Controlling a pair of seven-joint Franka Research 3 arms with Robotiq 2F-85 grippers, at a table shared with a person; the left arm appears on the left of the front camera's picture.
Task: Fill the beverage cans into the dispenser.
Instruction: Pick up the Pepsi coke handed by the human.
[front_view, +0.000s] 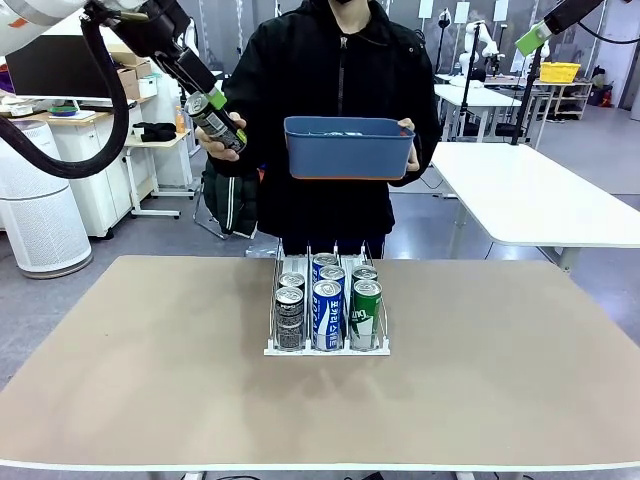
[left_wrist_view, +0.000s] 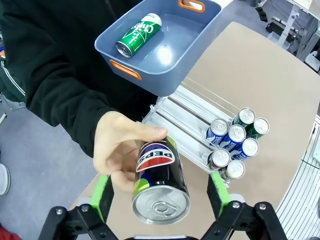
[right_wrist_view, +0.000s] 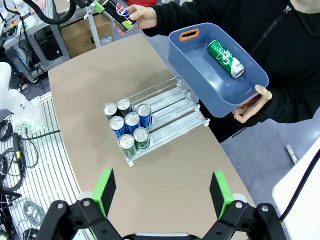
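A person's hand (left_wrist_view: 117, 150) holds a black Pepsi can (left_wrist_view: 160, 182) up over the table's far left edge. My left gripper (front_view: 225, 118) is open around the can, its green pads (left_wrist_view: 102, 195) standing off both sides. The dispenser (front_view: 325, 345) sits mid-table with several beverage cans (front_view: 328, 300) in its three lanes: black-grey, blue and green. The same cans (right_wrist_view: 127, 122) fill the front of the rack (right_wrist_view: 170, 107). My right gripper (right_wrist_view: 162, 192) hangs open high above the table with nothing between its fingers, and it appears at the upper right (front_view: 533, 40).
The person's other hand holds a blue plastic tub (front_view: 348, 150) above the far edge, with one green can (left_wrist_view: 139, 35) lying inside it. The back halves of the dispenser lanes (left_wrist_view: 185, 115) are free. A white table (front_view: 540, 200) stands behind on the right.
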